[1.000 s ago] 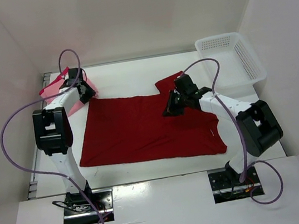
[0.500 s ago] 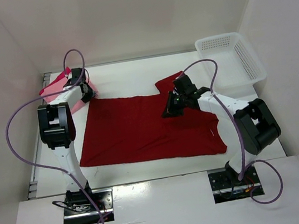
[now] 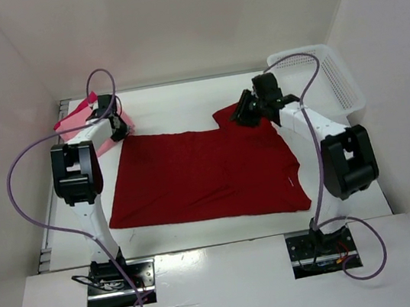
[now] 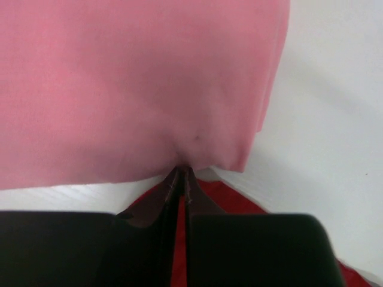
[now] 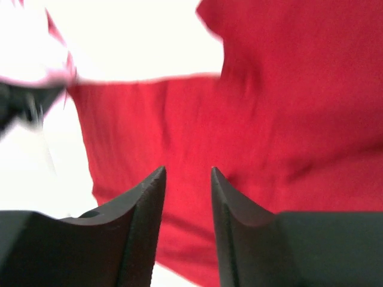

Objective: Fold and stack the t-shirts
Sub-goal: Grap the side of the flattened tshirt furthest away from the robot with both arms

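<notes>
At the far left corner of the desk (image 3: 174, 104), the crimson-pink t-shirt (image 3: 82, 105) and the salmon pink t-shirt (image 3: 125, 122) lie bunched together. The left arm hides much of them from above, so I cannot tell whether either one is folded. The left tool (image 3: 115, 128) sits at the salmon shirt's edge. In the wrist view its fingers (image 4: 170, 185) are pressed almost together, and the pink cloth (image 4: 131, 78) puckers right at their tips, so it looks clamped on that hem. A corner of red shows just beneath it.

The dark red t-shirt (image 3: 201, 177) lies spread flat across the middle of the desk, unfolded, with one sleeve sticking out at its far right. The right tool (image 3: 243, 111) hovers over that sleeve. Its fingers are parted with nothing between them, and the red cloth (image 5: 287, 89) lies below.

The task looks early: no neat stack is visible, and the big shirt has every fold left to make.

The white lattice basket (image 3: 341, 83) stands in the far right corner, just beyond the right arm and apart from the shirt, so it crowds that arm's elbow room. The pink hem touching the red corner could drag it along.
</notes>
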Robot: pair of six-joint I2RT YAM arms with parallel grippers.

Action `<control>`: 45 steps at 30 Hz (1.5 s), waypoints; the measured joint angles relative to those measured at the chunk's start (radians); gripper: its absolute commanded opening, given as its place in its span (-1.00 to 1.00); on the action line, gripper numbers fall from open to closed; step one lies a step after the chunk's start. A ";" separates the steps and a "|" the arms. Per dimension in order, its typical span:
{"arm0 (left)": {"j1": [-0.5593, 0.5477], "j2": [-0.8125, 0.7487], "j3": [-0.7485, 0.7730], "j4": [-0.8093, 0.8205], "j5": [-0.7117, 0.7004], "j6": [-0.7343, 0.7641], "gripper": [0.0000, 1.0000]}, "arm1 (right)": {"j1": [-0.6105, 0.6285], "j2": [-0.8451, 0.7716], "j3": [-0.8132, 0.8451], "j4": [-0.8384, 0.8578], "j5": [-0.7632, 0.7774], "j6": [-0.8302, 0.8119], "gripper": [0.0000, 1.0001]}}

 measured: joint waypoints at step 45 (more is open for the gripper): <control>-0.008 -0.183 -0.179 0.022 0.126 -0.060 -1.00 | -0.108 0.887 1.034 -0.257 0.480 -0.264 -0.03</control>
